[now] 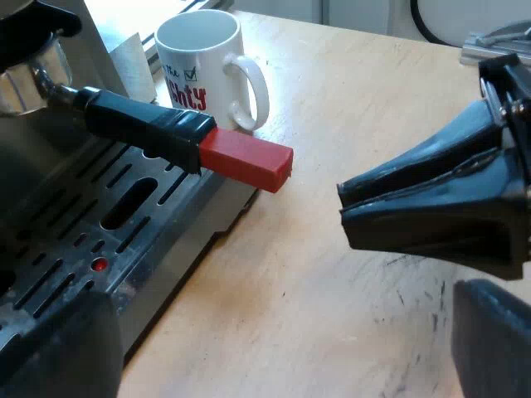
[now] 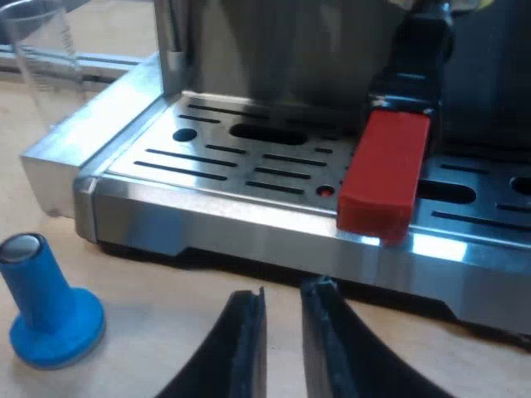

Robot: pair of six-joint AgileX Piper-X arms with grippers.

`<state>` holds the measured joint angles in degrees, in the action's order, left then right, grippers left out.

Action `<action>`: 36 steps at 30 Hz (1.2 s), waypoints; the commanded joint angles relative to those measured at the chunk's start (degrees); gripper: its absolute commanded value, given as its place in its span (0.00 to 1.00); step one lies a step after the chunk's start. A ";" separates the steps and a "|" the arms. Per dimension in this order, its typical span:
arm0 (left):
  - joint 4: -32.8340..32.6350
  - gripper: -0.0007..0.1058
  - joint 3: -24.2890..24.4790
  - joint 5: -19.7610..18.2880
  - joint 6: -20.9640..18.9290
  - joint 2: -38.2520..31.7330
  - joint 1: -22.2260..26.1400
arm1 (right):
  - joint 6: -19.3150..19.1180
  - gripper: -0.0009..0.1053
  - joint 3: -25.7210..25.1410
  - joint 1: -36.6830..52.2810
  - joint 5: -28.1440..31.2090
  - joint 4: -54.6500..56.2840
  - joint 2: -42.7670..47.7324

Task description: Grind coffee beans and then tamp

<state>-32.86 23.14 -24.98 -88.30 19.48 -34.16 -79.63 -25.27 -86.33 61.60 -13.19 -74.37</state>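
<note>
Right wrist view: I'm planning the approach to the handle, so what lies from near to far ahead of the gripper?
right gripper → red handle end → dark handle → espresso machine front

Prob. lab bench, espresso machine [image 2: 249,240] w/ mug [image 1: 199,66], scuffed wood table [image 1: 332,290]
</note>
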 commanded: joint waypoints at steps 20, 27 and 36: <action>0.58 0.77 0.01 -2.34 -0.17 0.05 -0.18 | 2.62 0.15 0.02 8.19 -0.14 -5.87 -1.31; 0.58 0.77 0.01 -2.34 -0.17 0.05 -0.18 | 2.27 0.15 0.02 8.19 3.82 -6.18 -1.60; 0.58 0.77 0.01 -2.75 -0.17 0.05 -0.18 | 2.03 0.15 0.02 8.34 5.62 -7.22 -1.60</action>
<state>-32.86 23.14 -26.79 -88.30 19.48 -34.16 -77.06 -24.97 -78.95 65.47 -18.99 -75.96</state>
